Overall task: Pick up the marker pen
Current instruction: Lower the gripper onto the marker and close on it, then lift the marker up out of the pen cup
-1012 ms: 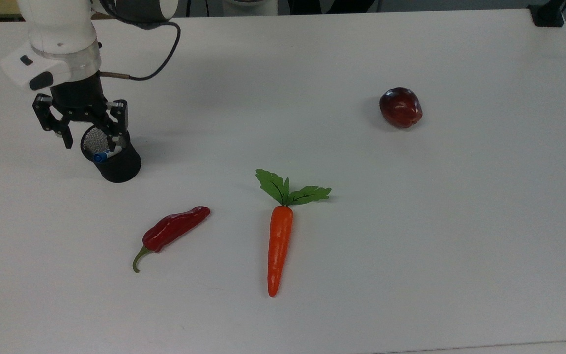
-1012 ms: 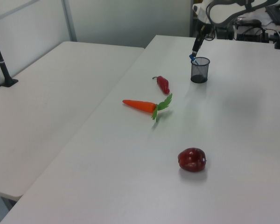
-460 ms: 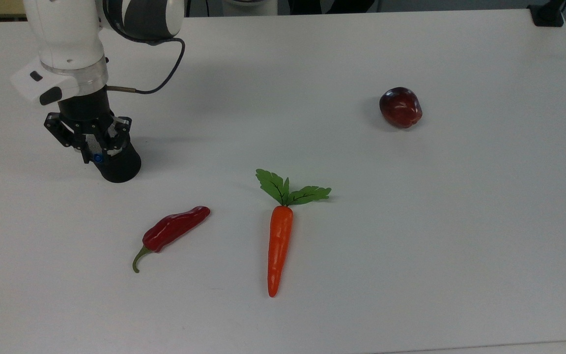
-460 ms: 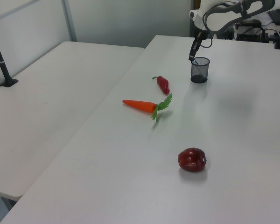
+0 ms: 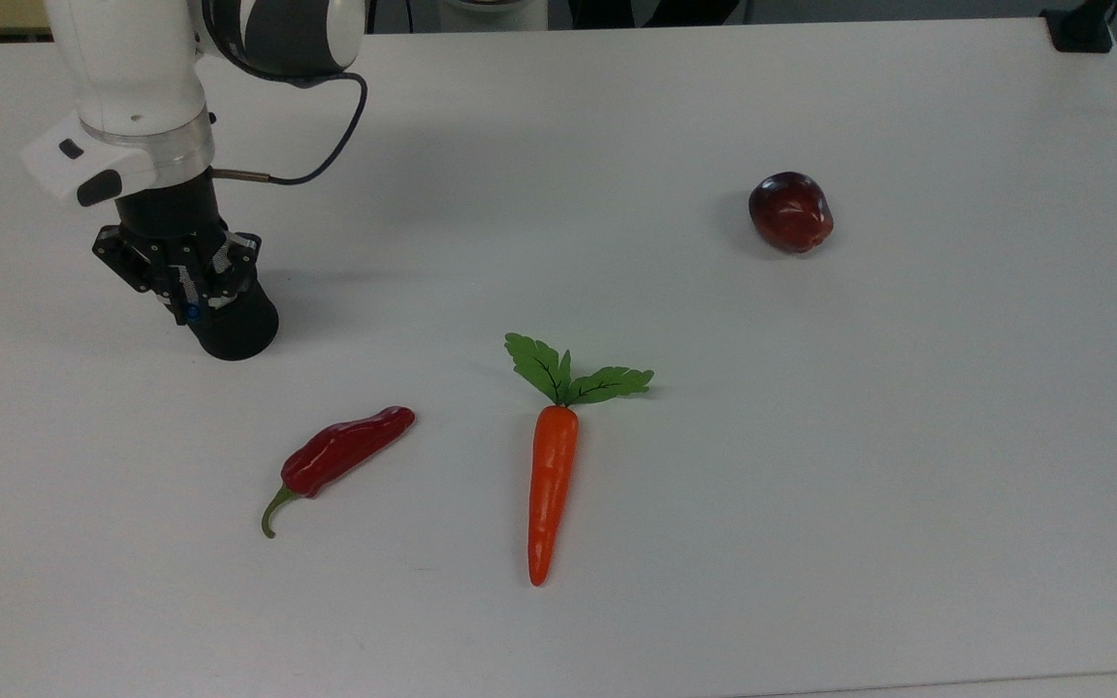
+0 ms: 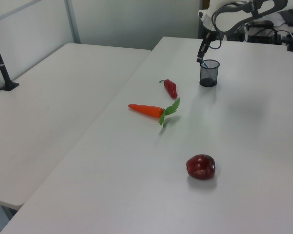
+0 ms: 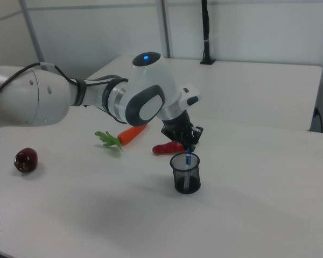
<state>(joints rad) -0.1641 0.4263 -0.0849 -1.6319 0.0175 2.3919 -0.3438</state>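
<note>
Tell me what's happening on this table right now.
The robot arm's black two-finger gripper is closed on the blue top of a slim white marker pen standing in a black mesh cup. An orange carrot, a red chili pepper and a dark red apple lie untouched on the white table.

Table; carrot; chilli; perhaps apple; cup

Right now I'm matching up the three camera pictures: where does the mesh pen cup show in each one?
Top view: pen cup at left, under the gripper.
Left view: pen cup upper right, beyond the chili.
Right view: pen cup centre, below the gripper.
Shared landmark: the red chili beside it.
</note>
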